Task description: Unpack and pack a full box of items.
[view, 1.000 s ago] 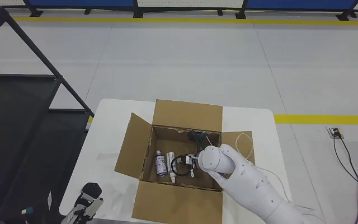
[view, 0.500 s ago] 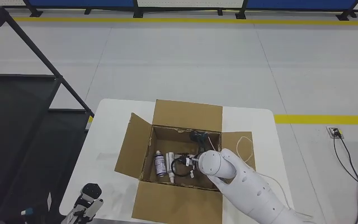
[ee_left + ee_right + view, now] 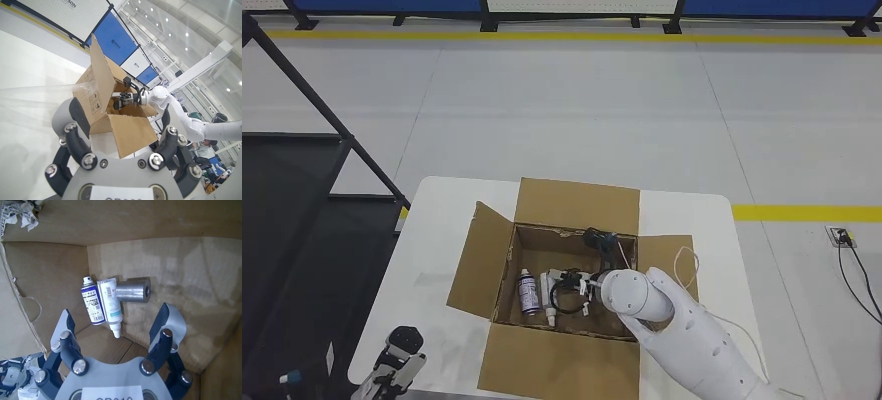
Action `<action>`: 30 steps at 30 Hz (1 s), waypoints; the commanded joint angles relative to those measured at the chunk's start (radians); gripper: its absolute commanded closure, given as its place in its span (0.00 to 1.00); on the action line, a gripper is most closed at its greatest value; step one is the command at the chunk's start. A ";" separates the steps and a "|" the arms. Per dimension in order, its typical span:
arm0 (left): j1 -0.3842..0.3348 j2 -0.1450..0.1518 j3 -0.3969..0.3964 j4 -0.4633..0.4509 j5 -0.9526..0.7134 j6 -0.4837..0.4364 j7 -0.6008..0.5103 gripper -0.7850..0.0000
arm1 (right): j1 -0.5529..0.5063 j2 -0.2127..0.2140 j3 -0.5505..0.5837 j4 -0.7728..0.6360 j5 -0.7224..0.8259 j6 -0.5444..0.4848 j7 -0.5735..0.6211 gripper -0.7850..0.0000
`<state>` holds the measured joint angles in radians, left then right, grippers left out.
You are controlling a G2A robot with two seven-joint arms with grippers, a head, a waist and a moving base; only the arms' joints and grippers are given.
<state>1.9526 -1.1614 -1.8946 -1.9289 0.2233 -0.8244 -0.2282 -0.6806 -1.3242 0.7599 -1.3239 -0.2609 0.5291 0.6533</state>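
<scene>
Three items, spray can [image 3: 92, 303], white bottle [image 3: 111, 306] and metal cylinder [image 3: 133, 291], lie together at 8 o'clock in the open box [image 3: 577, 210]. Right hand [image 3: 116, 311], spread and empty, is at their 3 o'clock; left hand [image 3: 121, 108], spread, at the tabletop's [image 3: 432, 260] 7 o'clock.

Pale grey floor [image 3: 572, 110], yellow line [image 3: 542, 36] along far edge; blue-and-white partition panels [image 3: 113, 37]; white table [image 3: 430, 262]; round ceiling lights [image 3: 187, 34] overhead.

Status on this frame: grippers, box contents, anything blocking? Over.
Right gripper open, inside brown cardboard box. Left gripper open, empty, outside it. Blue-labelled spray can, white squeeze bottle, grey metal cylinder lying together on box floor. Nothing blocking.
</scene>
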 commanded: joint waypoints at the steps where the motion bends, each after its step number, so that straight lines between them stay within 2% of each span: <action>1: -0.001 0.000 -0.001 0.003 -0.001 0.000 0.000 0.00 | 0.000 0.000 0.000 0.000 0.000 0.000 0.000 0.00; 3: -0.005 0.001 -0.001 0.004 -0.003 0.001 -0.002 0.00 | -0.005 0.000 -0.004 -0.004 -0.017 -0.011 -0.016 0.00; 5: -0.008 0.001 0.001 0.001 -0.003 0.005 -0.009 0.00 | -0.015 0.003 -0.026 -0.029 -0.098 -0.067 -0.056 0.00; 7: -0.010 0.001 0.002 -0.002 -0.001 0.008 -0.013 0.00 | -0.007 0.006 -0.049 -0.052 -0.192 -0.080 -0.053 0.00; 12: -0.012 0.002 0.002 -0.002 -0.004 0.008 -0.013 0.00 | 0.076 0.015 -0.155 -0.054 -0.540 -0.163 0.120 0.00; 16: -0.010 0.002 -0.001 0.003 -0.012 0.009 -0.011 0.00 | 0.122 0.011 -0.216 -0.053 -0.740 -0.232 0.195 0.00; 19: -0.011 0.002 0.002 0.003 -0.011 0.012 -0.013 0.00 | 0.170 0.002 -0.265 -0.049 -0.875 -0.280 0.335 0.00; 20: -0.012 0.002 0.004 0.002 -0.009 0.013 -0.014 0.00 | 0.180 -0.001 -0.273 -0.050 -0.896 -0.288 0.365 0.00; 30: -0.013 -0.002 0.019 -0.016 0.003 0.050 0.004 0.00 | 0.180 -0.001 -0.273 -0.050 -0.896 -0.288 0.365 0.00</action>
<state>1.9412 -1.1628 -1.8781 -1.9437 0.2274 -0.7789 -0.2242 -0.5008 -1.3256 0.4871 -1.3739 -1.1569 0.2408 1.0184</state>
